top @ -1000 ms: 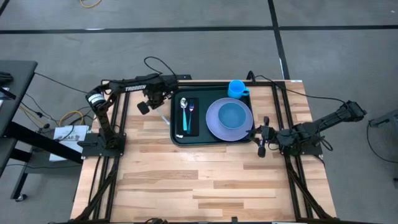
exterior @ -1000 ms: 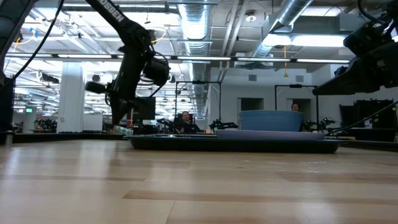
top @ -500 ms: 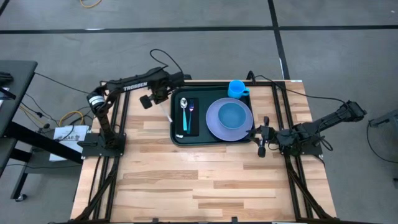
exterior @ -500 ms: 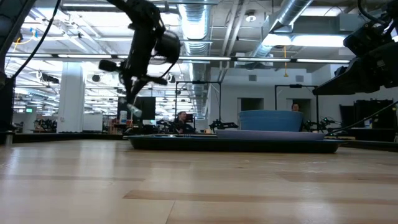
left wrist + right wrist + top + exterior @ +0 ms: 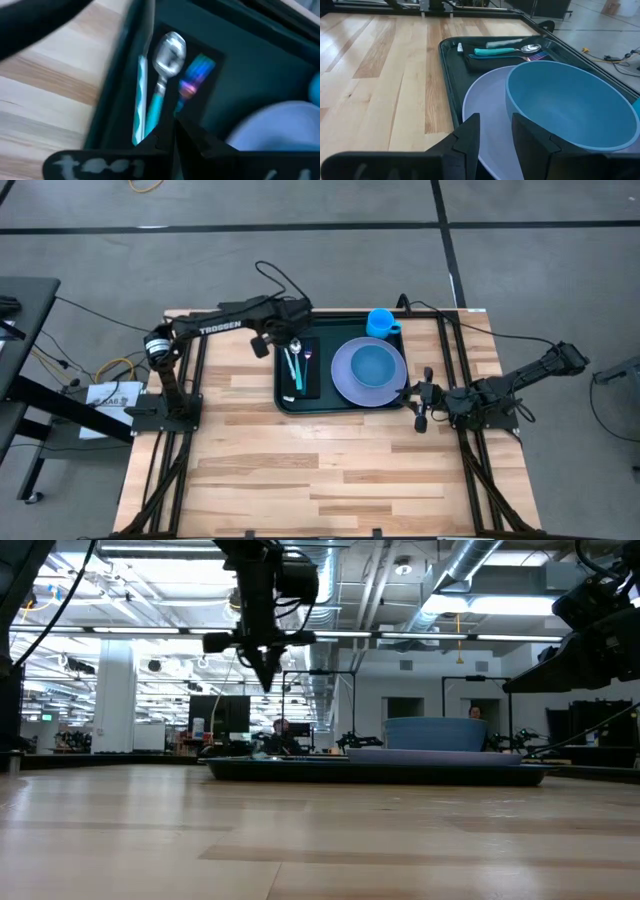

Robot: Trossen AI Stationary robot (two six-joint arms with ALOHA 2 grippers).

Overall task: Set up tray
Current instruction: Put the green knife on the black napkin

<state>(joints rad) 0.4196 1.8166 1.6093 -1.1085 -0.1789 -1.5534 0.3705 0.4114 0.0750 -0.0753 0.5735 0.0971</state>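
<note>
The dark green tray (image 5: 340, 405) lies on the wooden table. It holds a lavender plate (image 5: 345, 385) with a blue bowl (image 5: 374, 364) on it and a blue cup (image 5: 380, 322) at its far right corner. A narrow black mat (image 5: 313, 385) in the tray carries a spoon (image 5: 170, 52) and a fork (image 5: 195, 75). A thin teal-and-white utensil (image 5: 140, 100) lies beside the spoon. My left gripper (image 5: 175, 127) is shut and hangs high over the tray's far left part (image 5: 267, 680), with nothing showing between its fingers. My right gripper (image 5: 495, 135) is part open and well above the table at the tray's near right corner (image 5: 422, 408).
Bare wood lies near the tray and to its left (image 5: 300, 470). The black arm frames run along both table sides (image 5: 175, 415). The tray's raised rim (image 5: 447, 75) stands just ahead of my right gripper.
My left gripper has gone toward the table's right edge and up, from beside the tray's left rim to above its far left part. The thin pale utensil that showed just left of the tray now shows inside it beside the spoon.
</note>
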